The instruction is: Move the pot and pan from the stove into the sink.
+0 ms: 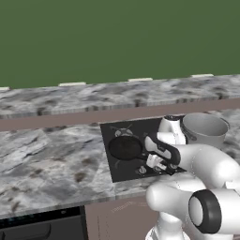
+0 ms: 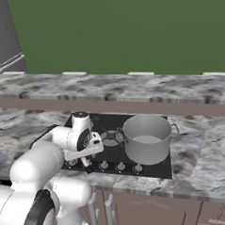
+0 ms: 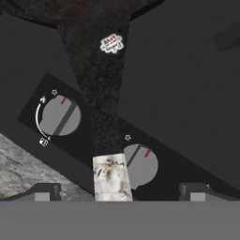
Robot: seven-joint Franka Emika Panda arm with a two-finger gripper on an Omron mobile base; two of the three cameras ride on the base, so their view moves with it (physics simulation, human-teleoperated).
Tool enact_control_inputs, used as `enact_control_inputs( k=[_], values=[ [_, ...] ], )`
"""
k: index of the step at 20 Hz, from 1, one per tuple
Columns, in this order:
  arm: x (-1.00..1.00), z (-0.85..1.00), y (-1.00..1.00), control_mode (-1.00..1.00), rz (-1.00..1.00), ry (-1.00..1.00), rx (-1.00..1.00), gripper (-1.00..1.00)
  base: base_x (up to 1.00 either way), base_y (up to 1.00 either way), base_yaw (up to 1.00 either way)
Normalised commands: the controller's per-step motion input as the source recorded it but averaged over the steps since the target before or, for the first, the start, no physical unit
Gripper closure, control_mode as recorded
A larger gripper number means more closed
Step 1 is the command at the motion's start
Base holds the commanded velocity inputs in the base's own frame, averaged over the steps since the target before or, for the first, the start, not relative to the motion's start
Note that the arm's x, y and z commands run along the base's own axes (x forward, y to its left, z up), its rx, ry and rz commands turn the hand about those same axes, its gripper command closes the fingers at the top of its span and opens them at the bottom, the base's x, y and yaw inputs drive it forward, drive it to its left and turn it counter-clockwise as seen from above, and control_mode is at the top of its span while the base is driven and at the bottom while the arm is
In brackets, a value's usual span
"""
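Observation:
On the left burners of the black stove (image 1: 123,172) lies the flat black pan (image 1: 124,147), its long handle (image 3: 96,93) running toward the front edge and ending in a silver tip (image 3: 111,180). My gripper (image 1: 157,162) hangs open low over that handle, above the knob row. In the hand view the gripper (image 3: 120,192) has one fingertip on each side of the silver tip, apart from it. The grey pot (image 1: 205,128) stands upright on the stove's right side, also seen as the pot (image 2: 146,138) just right of my gripper (image 2: 87,161). The sink is out of view.
Two silver knobs (image 3: 59,115) (image 3: 140,164) sit under the hand, near the stove's front edge. Marble counter (image 1: 51,159) spreads left of the stove, with a raised ledge (image 1: 70,115) and green wall behind. Cabinet fronts (image 2: 139,207) lie below; a grey appliance (image 2: 1,36) stands far left.

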Motion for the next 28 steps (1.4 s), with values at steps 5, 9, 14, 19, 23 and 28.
enact_control_inputs(
  k=[5,9,14,19,23,28],
  values=[
    [0.0,-0.21,0.0,-1.0,0.0,0.0,-0.01,-1.0,0.0,0.0,0.0],
    [0.0,-0.35,0.0,-1.0,0.0,0.01,0.0,-1.0,0.0,0.0,0.0],
    [0.0,-0.21,0.0,-1.0,0.0,0.0,0.0,-1.0,0.0,0.0,0.0],
    [0.0,0.0,0.0,-1.0,0.0,0.0,0.0,1.0,0.0,0.0,0.0],
    [0.0,0.15,0.0,-1.0,0.0,0.0,0.01,1.0,0.0,0.0,0.0],
    [0.0,0.64,0.0,-1.0,-0.01,0.0,0.0,1.0,0.0,0.0,0.0]
  ],
)
